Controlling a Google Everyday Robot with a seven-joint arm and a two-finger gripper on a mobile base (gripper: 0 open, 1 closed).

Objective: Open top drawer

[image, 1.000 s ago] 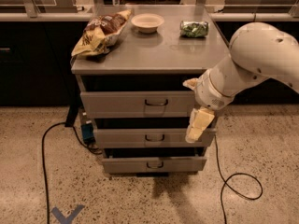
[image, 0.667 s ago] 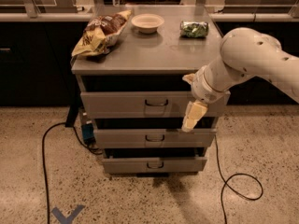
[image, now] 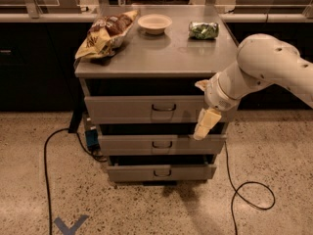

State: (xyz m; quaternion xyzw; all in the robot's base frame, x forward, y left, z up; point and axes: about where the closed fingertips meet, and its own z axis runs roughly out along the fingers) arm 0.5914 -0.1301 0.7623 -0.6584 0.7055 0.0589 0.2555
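Note:
The top drawer [image: 127, 109] is the largest grey metal front under the cabinet top, with a small dark wire handle [image: 164, 107] at its centre. Its front stands slightly out from the cabinet. Two shorter drawer fronts [image: 142, 144] sit below it. My gripper [image: 204, 124] hangs pointing down in front of the right end of the top drawer, to the right of the handle and apart from it. The white arm [image: 264, 67] reaches in from the right.
On the cabinet top [image: 166, 53] lie a chip bag [image: 105, 33], a white bowl [image: 154, 23] and a green packet [image: 204, 30]. Black cables [image: 46, 165] run over the speckled floor on both sides. A dark counter stands behind.
The arm and gripper have moved only a little, and are still near the top drawer's right end.

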